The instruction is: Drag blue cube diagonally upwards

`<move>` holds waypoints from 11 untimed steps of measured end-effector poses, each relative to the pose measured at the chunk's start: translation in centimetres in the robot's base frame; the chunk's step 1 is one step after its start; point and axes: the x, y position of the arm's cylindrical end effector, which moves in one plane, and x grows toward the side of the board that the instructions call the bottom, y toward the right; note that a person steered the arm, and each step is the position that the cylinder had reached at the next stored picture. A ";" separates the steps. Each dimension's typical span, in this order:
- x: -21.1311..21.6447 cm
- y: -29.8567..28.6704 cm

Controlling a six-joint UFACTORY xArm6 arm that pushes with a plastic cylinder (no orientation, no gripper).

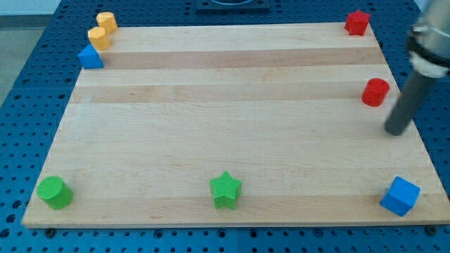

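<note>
Blue cube (pixel 401 195) sits at the bottom right corner of the wooden counter (pixel 225 119), with the robot's tip (pixel 396 131) poised above it in the view, near the right edge and clear of the cube. The arm carries no gripper, only a dark rod, so nothing is being held. Just to the upper left of the tip stands a red cylinder (pixel 375 92), close but not touching. A red star (pixel 357 22) occupies the top right corner. Across the board, two yellow blocks (pixel 103 30) and a blue triangular block (pixel 90 57) cluster at the top left. A green cylinder (pixel 54 192) marks the bottom left, and a green star (pixel 226 190) rests along the bottom edge near the middle.
</note>
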 end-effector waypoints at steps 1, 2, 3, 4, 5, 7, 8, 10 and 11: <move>3.2 6.0; 3.9 6.2; 9.0 5.4; 12.7 4.8; 13.3 2.3; 13.6 -4.3; 13.6 -6.1; 11.2 -6.2; 10.7 -7.0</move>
